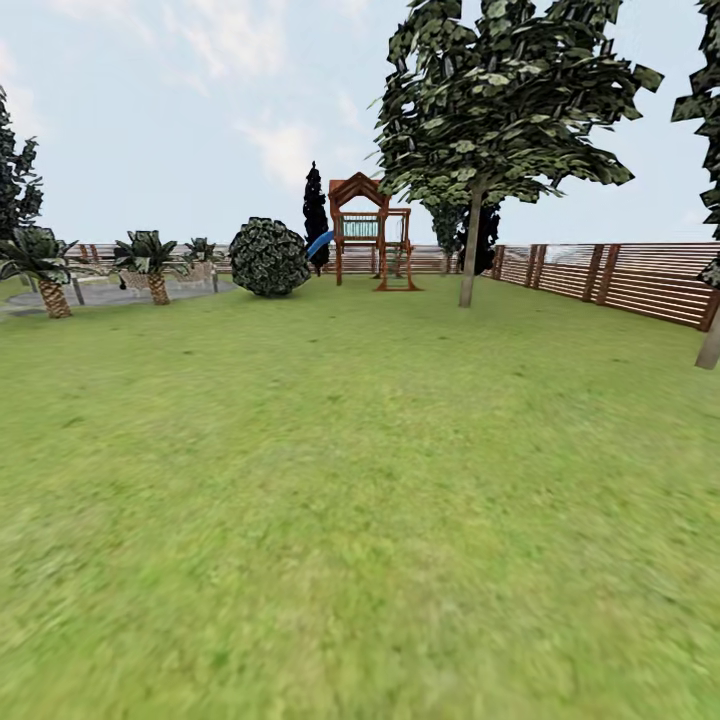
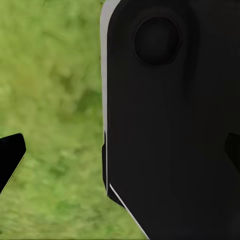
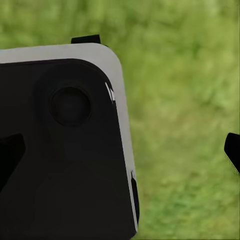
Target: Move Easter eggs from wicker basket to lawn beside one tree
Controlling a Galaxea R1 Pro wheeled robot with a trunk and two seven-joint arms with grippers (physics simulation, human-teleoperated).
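Observation:
The lawn point(image 1: 360, 480) stretches ahead as mottled green grass. A tree point(image 1: 468, 250) with a thin pale trunk and dark, pale-flecked leaves stands a little right of the centre of the view. Another pale trunk point(image 1: 710, 345) is cut by the right edge. The Easter eggs and the wicker basket are out of view. My left gripper point(image 2: 120, 155) is open, its black fingertips point(image 2: 11, 159) at the frame's sides, the left one over grass, the right one over the black panel. My right gripper point(image 3: 120, 152) is open too, with one fingertip point(image 3: 233, 151) over grass. Nothing is held in either.
A brown slatted fence point(image 1: 620, 280) runs along the right and back. A wooden play tower point(image 1: 370, 230), a round bush point(image 1: 268, 258), short palms point(image 1: 45, 275) and a grey patio point(image 1: 110, 293) lie far off. A black robot panel point(image 2: 170, 120) point(image 3: 65, 150) blocks part of each wrist view.

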